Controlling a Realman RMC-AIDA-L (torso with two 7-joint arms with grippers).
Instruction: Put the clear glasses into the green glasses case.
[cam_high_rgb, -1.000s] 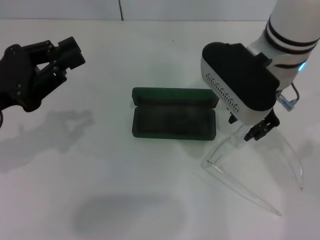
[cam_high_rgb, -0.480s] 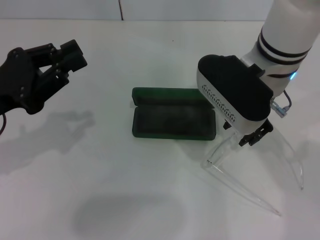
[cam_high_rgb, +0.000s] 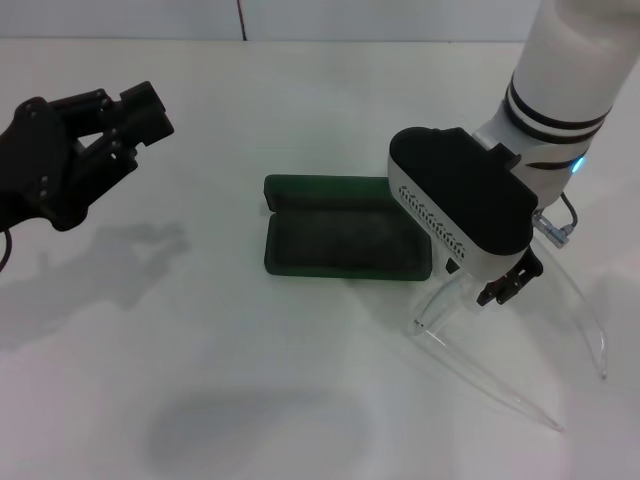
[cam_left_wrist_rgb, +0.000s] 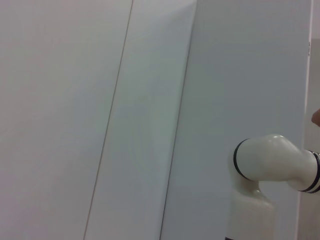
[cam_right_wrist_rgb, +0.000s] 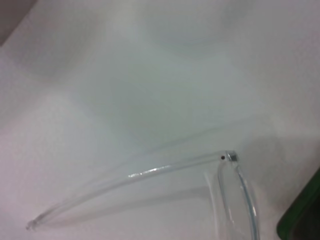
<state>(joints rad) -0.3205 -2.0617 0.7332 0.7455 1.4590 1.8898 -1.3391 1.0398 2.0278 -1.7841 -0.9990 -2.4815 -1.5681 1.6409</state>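
A plain white table (cam_high_rgb: 300, 90) filled the frame, with a pale wall along the top edge. The green glasses case (cam_high_rgb: 345, 228) lay open at the middle of the head view, its long axis running left to right, its lid folded back toward the top of the frame and its dark lining bare. Nothing had gone into it, so the whole job was left: grasp, lift, carry over, set inside.

The clear glasses (cam_high_rgb: 505, 345) rested on the table at lower right, just beside the case's right end. Their curved front sat toward the case, mostly under my wrist, and the two long arms were spread wide, pointing down-right toward the frame's lower edge.

My right gripper (cam_high_rgb: 510, 280) hung over the front of the glasses. My jaws stood about half open there, and they did not yet have hold of the frame. My left gripper (cam_high_rgb: 130, 110) was parked at upper left, fingers drawn together on nothing.
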